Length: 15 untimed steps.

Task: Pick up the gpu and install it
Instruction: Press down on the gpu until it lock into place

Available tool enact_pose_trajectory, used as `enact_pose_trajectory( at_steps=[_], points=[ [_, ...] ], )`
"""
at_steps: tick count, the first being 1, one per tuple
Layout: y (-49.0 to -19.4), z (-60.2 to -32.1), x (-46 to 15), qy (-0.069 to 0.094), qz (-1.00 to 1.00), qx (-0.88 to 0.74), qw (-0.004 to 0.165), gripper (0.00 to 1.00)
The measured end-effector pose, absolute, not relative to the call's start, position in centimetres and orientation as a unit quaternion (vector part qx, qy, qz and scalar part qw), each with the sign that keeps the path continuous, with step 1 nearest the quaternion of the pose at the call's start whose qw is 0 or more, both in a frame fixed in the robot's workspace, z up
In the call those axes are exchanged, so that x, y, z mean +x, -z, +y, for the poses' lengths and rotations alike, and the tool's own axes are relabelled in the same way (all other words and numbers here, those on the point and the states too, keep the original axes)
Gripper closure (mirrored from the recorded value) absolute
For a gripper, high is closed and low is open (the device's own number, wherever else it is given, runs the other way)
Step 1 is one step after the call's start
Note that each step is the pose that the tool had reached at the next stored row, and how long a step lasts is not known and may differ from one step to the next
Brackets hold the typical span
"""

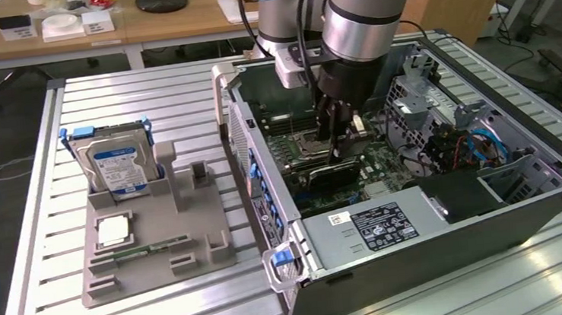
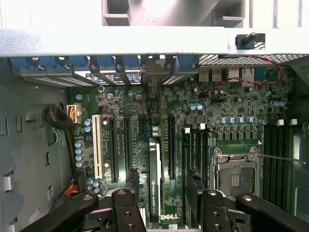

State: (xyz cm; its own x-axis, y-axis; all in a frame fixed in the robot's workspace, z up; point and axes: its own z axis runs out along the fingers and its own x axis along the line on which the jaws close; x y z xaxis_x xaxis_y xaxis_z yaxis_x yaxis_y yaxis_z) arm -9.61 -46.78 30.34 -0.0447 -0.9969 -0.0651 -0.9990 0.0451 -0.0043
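Note:
The gpu (image 2: pixel 154 174) stands edge-on on the green motherboard (image 2: pixel 231 116), in line with the expansion slots; its dark top edge with printed lettering faces the wrist camera. Whether it is fully seated I cannot tell. My gripper (image 2: pixel 169 212) hangs just above it, open, with a black finger (image 2: pixel 128 212) on each side of the card and a gap between both fingers and the card. In the exterior view the gripper (image 1: pixel 340 148) reaches down inside the open computer case (image 1: pixel 261 167), right over the dark gpu (image 1: pixel 328 175).
A grey parts holder (image 1: pixel 151 245) on the slatted table at the exterior view's left carries a silver hard drive (image 1: pixel 117 168) with a blue label and a slim green memory stick (image 1: pixel 142 251). Inside the case are the power supply (image 1: pixel 378 225), the processor socket (image 2: pixel 234 176) and cables (image 1: pixel 474 144).

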Motion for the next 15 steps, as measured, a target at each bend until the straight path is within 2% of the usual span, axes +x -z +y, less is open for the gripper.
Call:
enact_pose_trajectory(
  at_steps=[4,5,6,10,12,13,14,15],
  points=[
    [-30.34,-46.78,-9.61,-0.021,0.722,-0.691,0.025,0.49],
    [-30.34,-46.78,-9.61,-0.021,0.722,-0.691,0.025,0.56],
    [-30.34,-46.78,-9.61,-0.021,0.722,-0.691,0.025,0.56],
    [-30.34,-46.78,-9.61,-0.021,0.722,-0.691,0.025,0.79],
    [-30.34,-46.78,-9.61,-0.021,0.722,-0.691,0.025,0.79],
    [-30.34,-46.78,-9.61,-0.021,0.722,-0.691,0.025,0.85],
    [-30.34,-46.78,-9.61,-0.021,0.722,-0.691,0.025,0.85],
    [-30.34,-46.78,-9.61,-0.021,0.722,-0.691,0.025,0.89]
  ],
)
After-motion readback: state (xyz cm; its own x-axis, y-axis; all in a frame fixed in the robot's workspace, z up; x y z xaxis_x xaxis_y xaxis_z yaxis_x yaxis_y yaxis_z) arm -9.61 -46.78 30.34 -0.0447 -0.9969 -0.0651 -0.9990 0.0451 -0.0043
